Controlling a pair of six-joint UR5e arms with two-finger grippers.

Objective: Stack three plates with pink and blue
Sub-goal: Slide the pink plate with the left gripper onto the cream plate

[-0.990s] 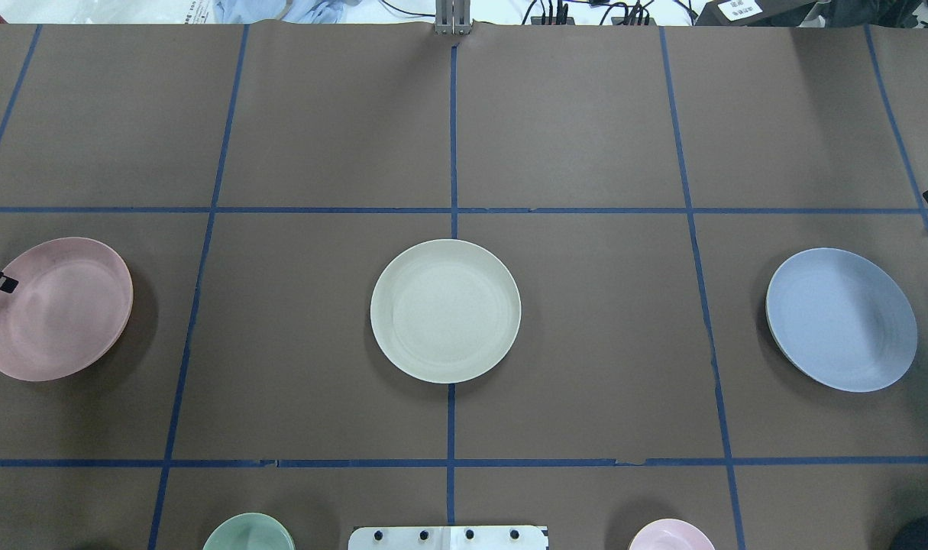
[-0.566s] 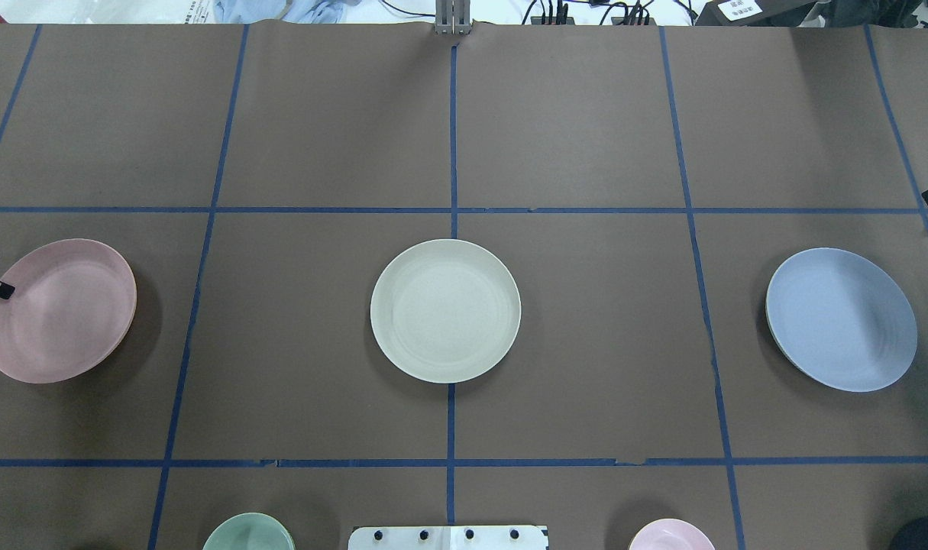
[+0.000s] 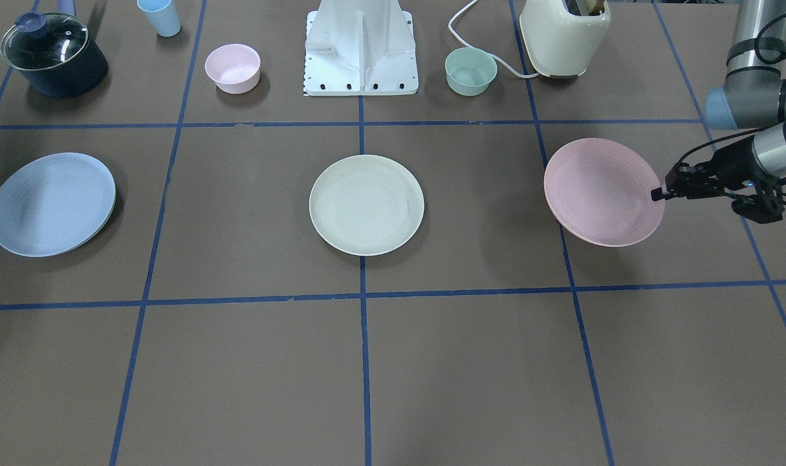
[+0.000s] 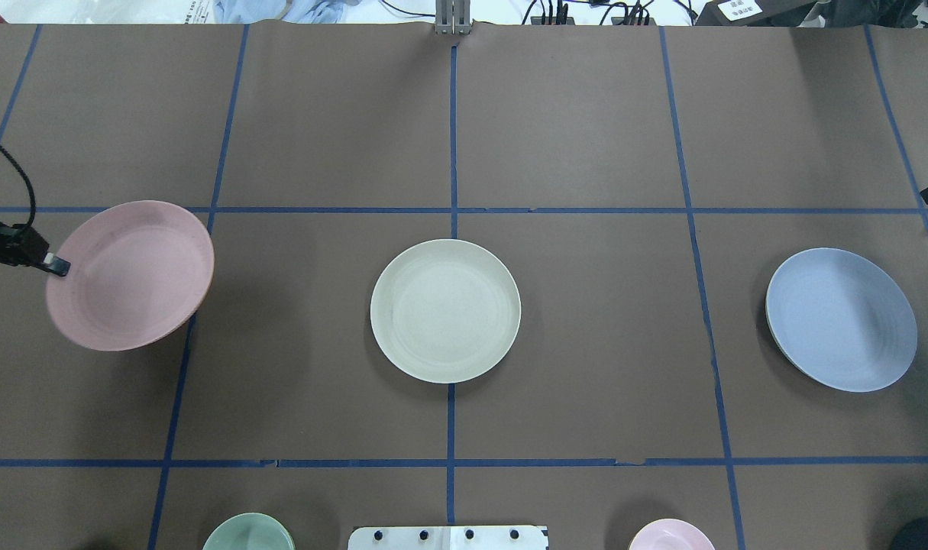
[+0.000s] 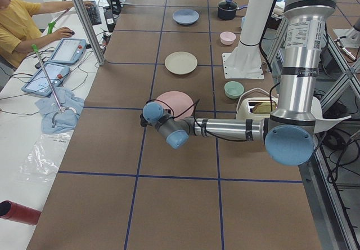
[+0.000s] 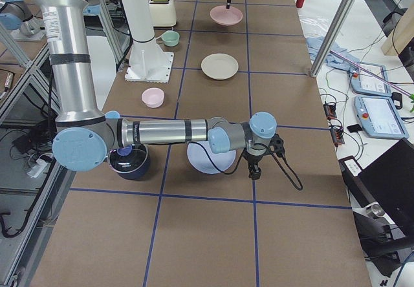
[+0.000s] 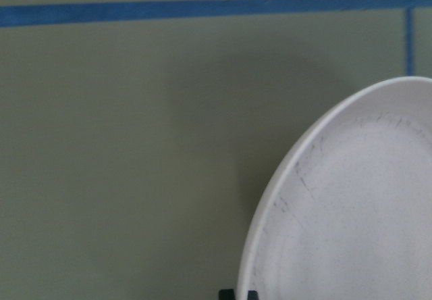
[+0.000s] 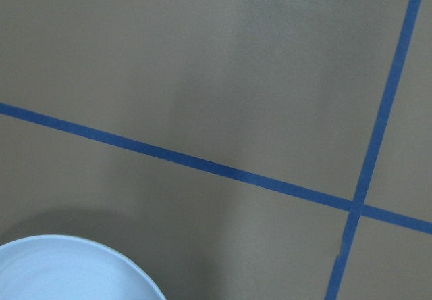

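Pinching pink plate (image 4: 131,275) at rim: left hand (image 4: 57,266).

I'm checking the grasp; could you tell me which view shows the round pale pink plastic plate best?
The exterior front-facing view: the round pale pink plastic plate shows whole, with the left gripper at its rim. Overhead shows it whole too; exterior left hides part behind the arm; exterior right shows it tiny; left wrist, one edge.

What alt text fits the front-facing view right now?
The left gripper, at the view's right, grips the pink plate by its rim, raised and tilted above the table. The cream plate sits at centre and the blue plate at the view's left.
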